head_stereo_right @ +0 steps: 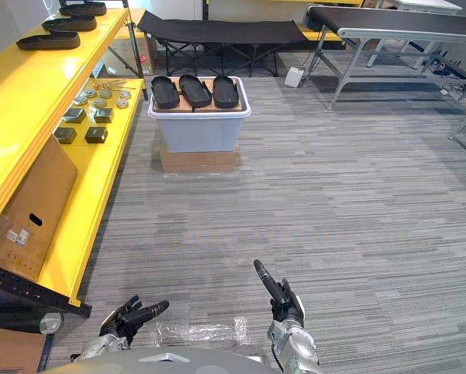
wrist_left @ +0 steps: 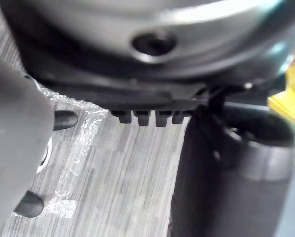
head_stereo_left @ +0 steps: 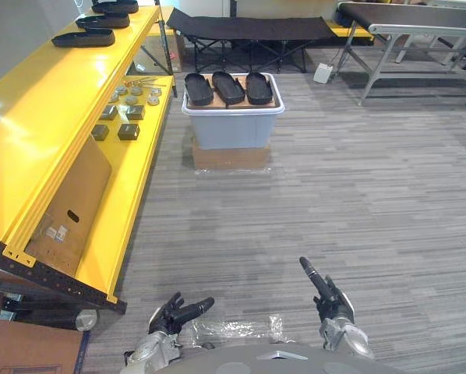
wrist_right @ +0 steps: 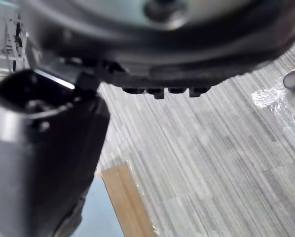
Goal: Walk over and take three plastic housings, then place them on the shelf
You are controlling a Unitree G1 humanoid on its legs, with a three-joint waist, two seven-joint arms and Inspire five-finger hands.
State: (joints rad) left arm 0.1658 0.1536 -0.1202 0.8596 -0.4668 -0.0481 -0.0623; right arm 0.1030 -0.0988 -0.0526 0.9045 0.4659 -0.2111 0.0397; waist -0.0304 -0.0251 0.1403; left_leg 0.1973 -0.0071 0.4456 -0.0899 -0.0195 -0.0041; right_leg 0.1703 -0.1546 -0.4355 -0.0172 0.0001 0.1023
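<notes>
Left hand [head_stereo_left: 177, 312] low before the body, fingers straight, empty, right hand [head_stereo_left: 329, 294] apart, fingers extended forward, empty

Housings [head_stereo_left: 228, 87]: 3 black oval shells, flat, side by side, well ahead of left hand [head_stereo_left: 174, 312] and right hand [head_stereo_left: 326, 292].
Shelf [head_stereo_left: 30, 140]: yellow, ahead-left of left hand.

Looks like a workshop or small factory floor, definitely not a home. A long yellow industrial shelf [head_stereo_left: 30, 140] runs down one side, with black housings [head_stereo_left: 83, 37] on its top level and small parts [head_stereo_left: 128, 131] laid out in rows lower down. More housings sit on top of a grey bin [head_stereo_left: 233, 128]. At the back there's a steel-framed conveyor [head_stereo_left: 420, 14] and a folding cot [head_stereo_left: 248, 28]. The floor is striped grey carpet [head_stereo_left: 342, 202].
</notes>
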